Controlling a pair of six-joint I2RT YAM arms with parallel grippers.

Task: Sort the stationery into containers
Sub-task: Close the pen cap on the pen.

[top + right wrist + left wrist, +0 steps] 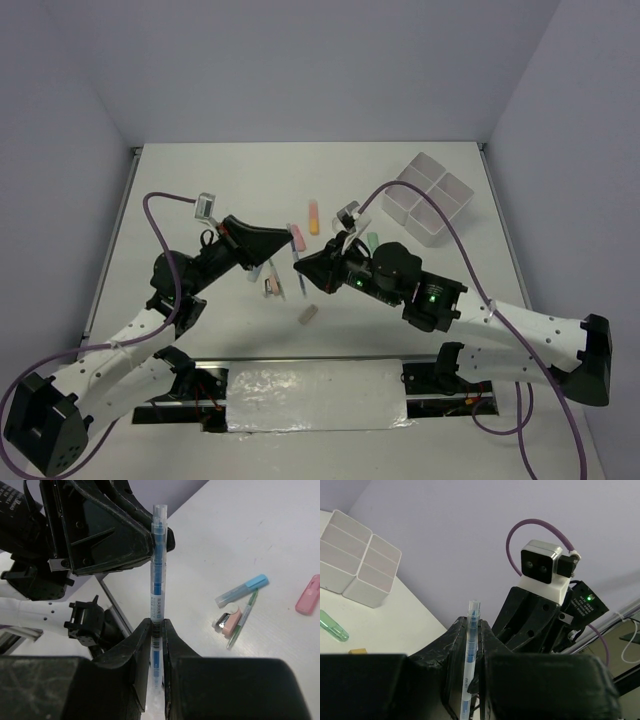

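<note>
White tabletop [200, 190] under me, matte, evenly lit, with soft shadows. Plain pale lavender-grey walls close it in on three sides: back wall [320, 60], left wall [50, 150], right wall [585, 150]. Crinkled white sheet [315, 398] lies at my near edge.

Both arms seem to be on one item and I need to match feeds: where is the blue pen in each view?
Top external: blue pen mid-frame, between both sets of jaws.
Left wrist: blue pen upright at bottom centre, in the left jaws.
Right wrist: blue pen upright at centre, in the right jaws.
Shared landmark: the left jaws gripping the pen, visible in all three.
</note>
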